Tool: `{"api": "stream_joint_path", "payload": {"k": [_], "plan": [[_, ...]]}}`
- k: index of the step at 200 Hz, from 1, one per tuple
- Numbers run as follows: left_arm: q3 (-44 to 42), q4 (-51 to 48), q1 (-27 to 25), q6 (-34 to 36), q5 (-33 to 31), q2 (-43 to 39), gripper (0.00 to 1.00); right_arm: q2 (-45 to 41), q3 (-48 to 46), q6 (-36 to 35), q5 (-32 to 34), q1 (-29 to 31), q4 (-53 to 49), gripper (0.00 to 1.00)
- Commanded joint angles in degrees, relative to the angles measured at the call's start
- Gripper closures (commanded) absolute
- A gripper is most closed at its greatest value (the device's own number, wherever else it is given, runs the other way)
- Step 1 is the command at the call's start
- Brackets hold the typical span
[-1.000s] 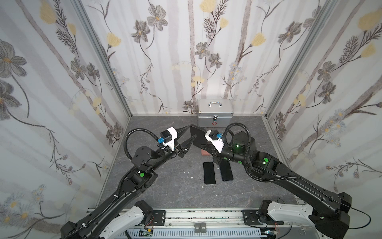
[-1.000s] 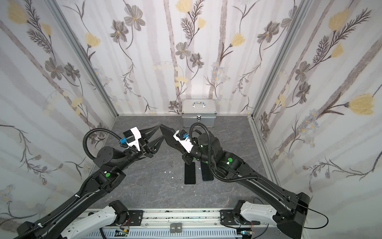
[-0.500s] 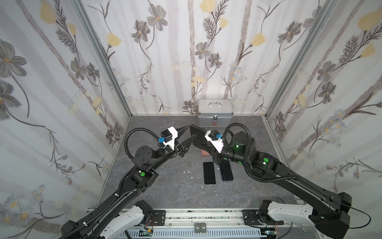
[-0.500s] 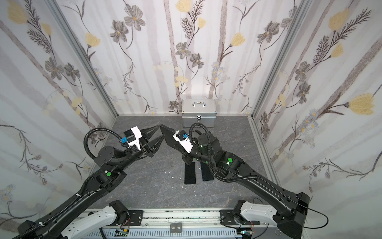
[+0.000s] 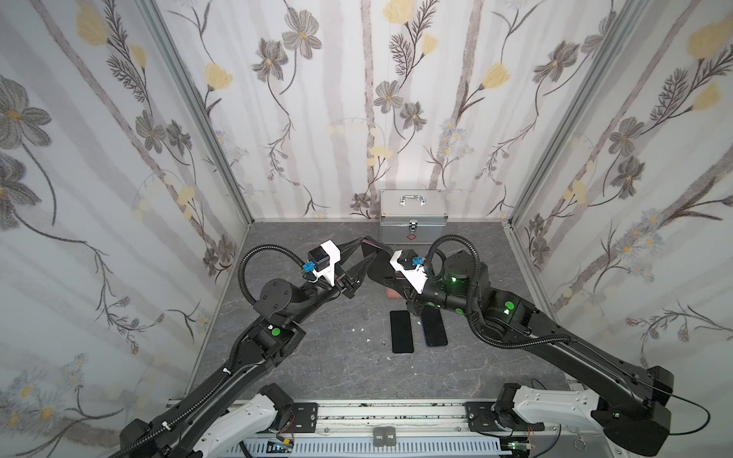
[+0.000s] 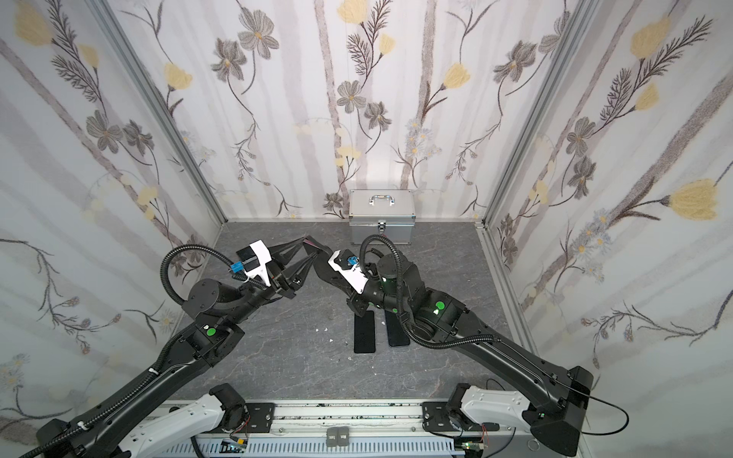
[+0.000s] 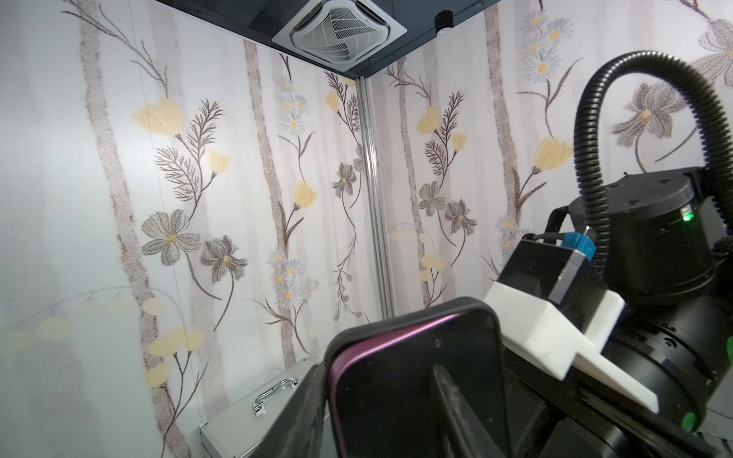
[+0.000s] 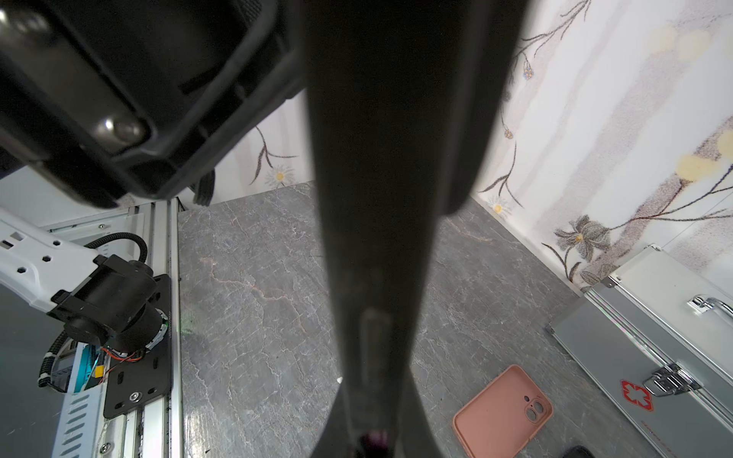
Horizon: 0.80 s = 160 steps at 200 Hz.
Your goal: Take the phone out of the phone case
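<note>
Phone (image 7: 416, 392), dark-screened with a purple rim, sits inside the black phone case (image 7: 400, 319) and hangs in the air above the bench (image 5: 317, 357), between the 2 sets of fingers. The right fingers (image 5: 390, 281) are pinched narrow on the phone case at the end away from the left fingers (image 5: 351, 246), holding it tilted. The left fingers stand partly apart and straddle the free end in both top views. In the left wrist view 1 finger lies just beside the case's side edge and the other crosses in front of the screen. Whether either presses on the case I cannot tell. At the corner nearest the left fingers a sliver of purple rim shows between screen and case lip. Below the right fingers 2 black phones (image 5: 401, 331) lie flat side by side on the bench, not touching. A pink case (image 8: 503, 412) lies flat on the bench under the right fingers. Beyond both sets of fingers a silver metal box (image 5: 412, 216) stands against the back wall, latch closed.
</note>
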Motion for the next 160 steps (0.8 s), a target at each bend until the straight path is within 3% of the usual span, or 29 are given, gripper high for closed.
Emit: {"api": "stream_joint_path", "payload": {"k": [1,23,71,106,160], "plan": [[0.25,-1.51,-0.13,-0.42,3.72,0.50,0.56,0.12,0.59,-4.63,-7.61,0.74,2.72,1.00],[0.30,-1.56,-0.18,-0.75,4.26,0.54,0.58,0.26,0.57,-4.91,-8.05,0.82,2.90,1.00],[-0.05,-1.95,-0.05,-2.41,10.22,0.33,0.75,0.34,1.04,-3.50,-8.96,-0.92,2.27,1.00],[0.01,-3.54,-0.11,-3.36,16.05,0.98,0.77,0.68,2.57,-4.53,-11.65,-2.64,-0.59,1.00],[0.91,-4.92,0.05,-5.69,25.18,2.96,0.78,-0.81,2.85,-7.78,-21.05,-5.66,-2.68,1.00]]}}
